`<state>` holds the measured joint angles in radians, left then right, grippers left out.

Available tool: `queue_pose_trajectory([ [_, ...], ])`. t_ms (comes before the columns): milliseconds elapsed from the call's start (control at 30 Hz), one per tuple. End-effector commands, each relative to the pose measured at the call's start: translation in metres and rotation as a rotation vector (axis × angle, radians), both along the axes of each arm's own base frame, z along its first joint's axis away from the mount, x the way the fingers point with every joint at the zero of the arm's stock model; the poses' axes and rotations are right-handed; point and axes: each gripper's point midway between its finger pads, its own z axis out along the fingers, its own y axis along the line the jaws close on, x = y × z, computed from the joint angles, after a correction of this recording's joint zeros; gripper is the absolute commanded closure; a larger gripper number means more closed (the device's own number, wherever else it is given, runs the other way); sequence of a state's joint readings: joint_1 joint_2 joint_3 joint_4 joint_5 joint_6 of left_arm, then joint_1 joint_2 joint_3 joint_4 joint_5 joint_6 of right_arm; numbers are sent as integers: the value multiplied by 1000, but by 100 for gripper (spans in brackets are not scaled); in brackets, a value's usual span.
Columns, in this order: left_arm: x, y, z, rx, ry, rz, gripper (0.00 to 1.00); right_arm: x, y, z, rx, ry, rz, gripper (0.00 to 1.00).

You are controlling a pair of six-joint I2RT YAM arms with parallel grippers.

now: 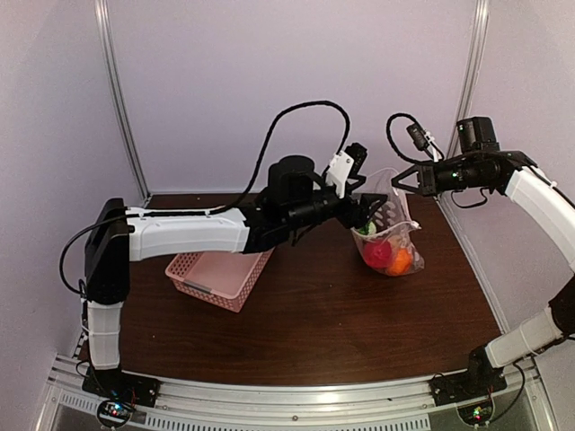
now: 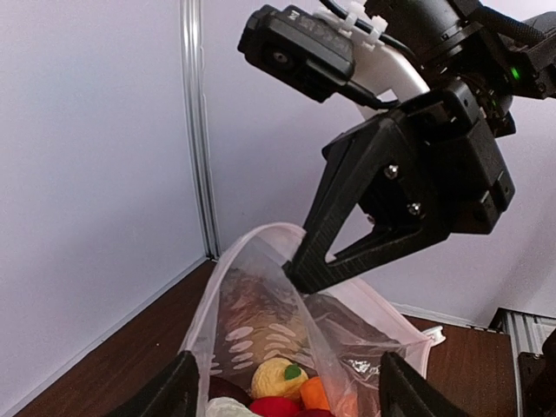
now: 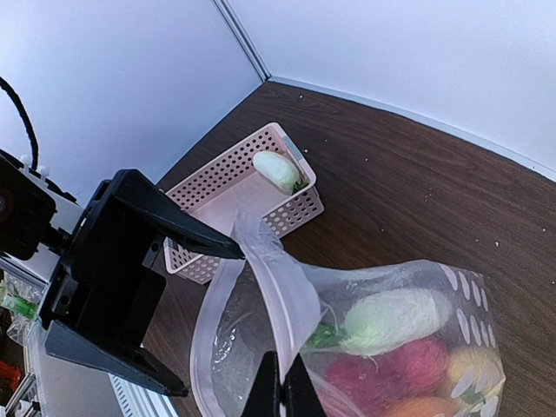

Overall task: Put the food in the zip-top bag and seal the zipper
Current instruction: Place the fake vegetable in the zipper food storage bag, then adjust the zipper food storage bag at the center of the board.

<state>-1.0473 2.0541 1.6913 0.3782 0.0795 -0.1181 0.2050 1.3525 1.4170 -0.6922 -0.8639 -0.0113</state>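
Note:
The clear zip-top bag (image 1: 393, 235) hangs upright over the table, its mouth gaping. My right gripper (image 3: 282, 384) is shut on the rim, pinching the zipper (image 3: 276, 282) strip. Inside the bag lie a white radish (image 3: 393, 318), a red piece (image 3: 395, 369), a yellow piece (image 2: 276, 377) and an orange piece (image 2: 315, 393). My left gripper (image 2: 289, 369) is open above the bag's mouth, one finger on each side, with nothing held. One of its fingertips (image 3: 228, 250) is at the folded rim. Another white radish (image 3: 278, 171) lies in the pink basket (image 3: 300, 208).
The pink lattice basket (image 1: 218, 275) sits on the dark wood table (image 1: 323, 314) under the left arm. White walls with metal posts close in the back and sides. The right arm (image 1: 539, 202) reaches in from the right.

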Motion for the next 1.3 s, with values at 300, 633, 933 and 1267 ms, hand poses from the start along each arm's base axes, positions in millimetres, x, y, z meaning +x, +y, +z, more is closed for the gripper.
queue_pose_trajectory([
  [300, -3, 52, 25, -47, 208, 141, 34, 1, -2, 5, 4, -48, -11, 100],
  [633, -55, 61, -32, -135, 734, -44, 42, 5, -5, -6, -27, -74, -26, 100],
  [933, -51, 48, -42, -137, 821, -38, 53, -3, -1, -7, -38, -91, 3, 100],
  [1267, -24, 61, -65, -80, 836, 113, 63, -30, 14, -9, -131, -176, 96, 100],
])
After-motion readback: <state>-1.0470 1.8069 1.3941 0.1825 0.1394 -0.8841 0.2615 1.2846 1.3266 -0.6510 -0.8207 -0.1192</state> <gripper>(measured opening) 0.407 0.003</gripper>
